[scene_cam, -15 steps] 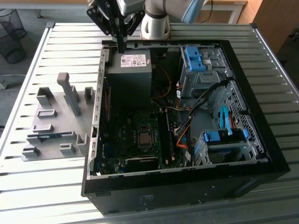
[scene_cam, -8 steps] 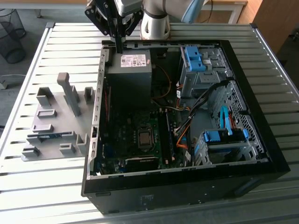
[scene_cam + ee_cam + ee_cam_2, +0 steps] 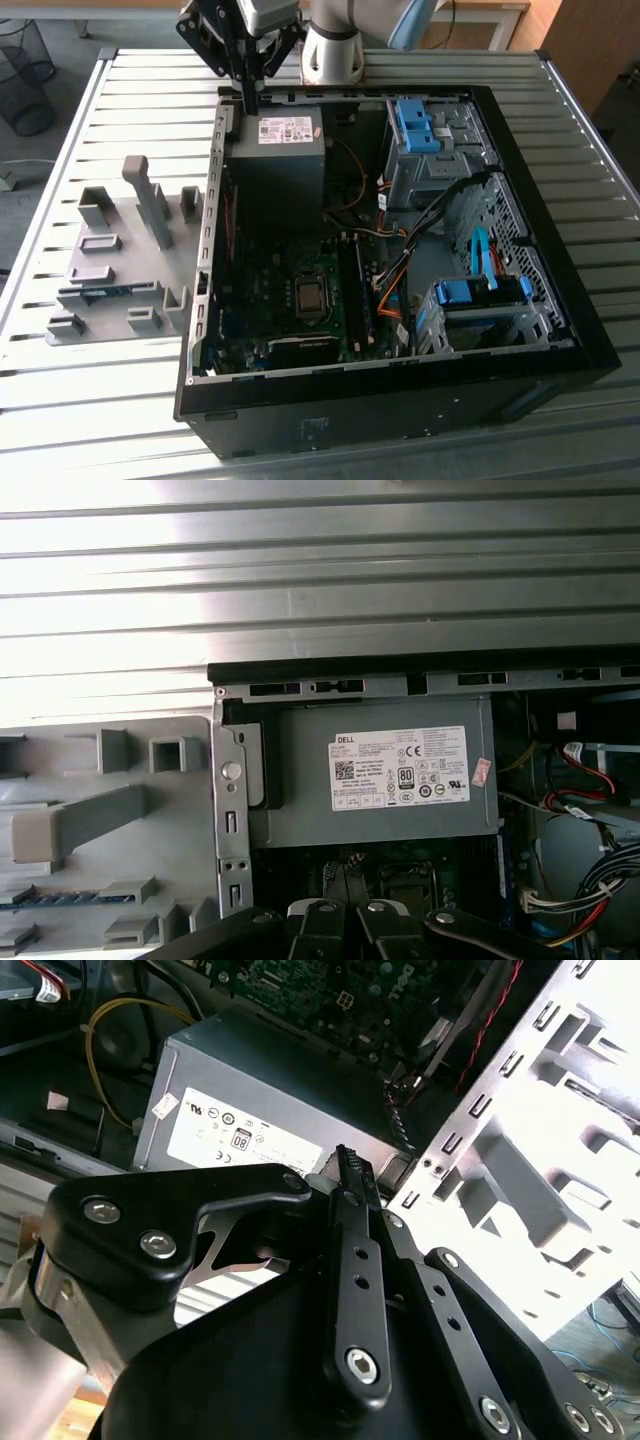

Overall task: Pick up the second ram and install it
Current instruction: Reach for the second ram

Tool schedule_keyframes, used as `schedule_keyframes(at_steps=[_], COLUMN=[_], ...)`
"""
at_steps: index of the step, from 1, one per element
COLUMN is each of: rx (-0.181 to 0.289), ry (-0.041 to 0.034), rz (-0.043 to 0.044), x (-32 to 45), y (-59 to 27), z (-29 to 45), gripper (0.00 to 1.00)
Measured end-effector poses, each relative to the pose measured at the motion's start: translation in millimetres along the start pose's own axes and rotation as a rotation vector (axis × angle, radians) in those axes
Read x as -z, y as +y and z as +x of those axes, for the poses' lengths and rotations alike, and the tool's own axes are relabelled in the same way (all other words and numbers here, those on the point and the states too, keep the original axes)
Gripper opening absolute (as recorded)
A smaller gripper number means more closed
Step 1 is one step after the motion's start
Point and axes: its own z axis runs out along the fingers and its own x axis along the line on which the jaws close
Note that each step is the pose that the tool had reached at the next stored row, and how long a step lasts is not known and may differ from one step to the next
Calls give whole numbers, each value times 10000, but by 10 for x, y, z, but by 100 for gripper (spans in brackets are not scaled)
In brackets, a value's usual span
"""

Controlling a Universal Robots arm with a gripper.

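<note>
Surface: slatted metal table (image 3: 110, 400)
On it: open black computer case (image 3: 400, 415) (side panel off), grey moulded parts holder (image 3: 110, 265) just beside it

Our arm (image 3: 333, 48) comes in at the top edge of the exterior view, its pale grey wrist segment standing upright, with a blue-capped joint (image 3: 412, 20) toward the exterior view's right. From the wrist our black gripper (image 3: 247, 97) points downward, its linkage bars (image 3: 340, 922) spread wide near the body and narrowing to one slim tip. In the second wrist view our fingers (image 3: 347, 1188) lie pressed together, one stacked directly behind the other.
</note>
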Motion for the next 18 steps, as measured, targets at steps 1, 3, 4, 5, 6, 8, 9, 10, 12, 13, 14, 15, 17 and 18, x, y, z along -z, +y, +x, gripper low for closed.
schedule_keyframes(at_steps=[1,3,4,5,6,8,9,10,12,13,14,15,17,18], rx=[0,-1,-1,-1,-1,0,-1,-1,-1,-1,-1,-1,-1,-1], ry=[0,0,0,0,0,0,0,1,0,0,0,1,0,1], rz=[0,0,0,0,1,1,1,1,1,1,1,2,1,1], x=[-1,-1,-2,-2,-3,-4,-4,-4,-6,-6,-7,-7,-9,-9], y=[-1,-2,-2,-2,-3,-4,-4,-5,-6,-6,-7,-7,-8,-8], z=[7,20,26,32,38,49,56,62,73,79,84,90,100,105], gripper=[10,10,10,10,10,10,10,10,10,10,10,10,10,10])
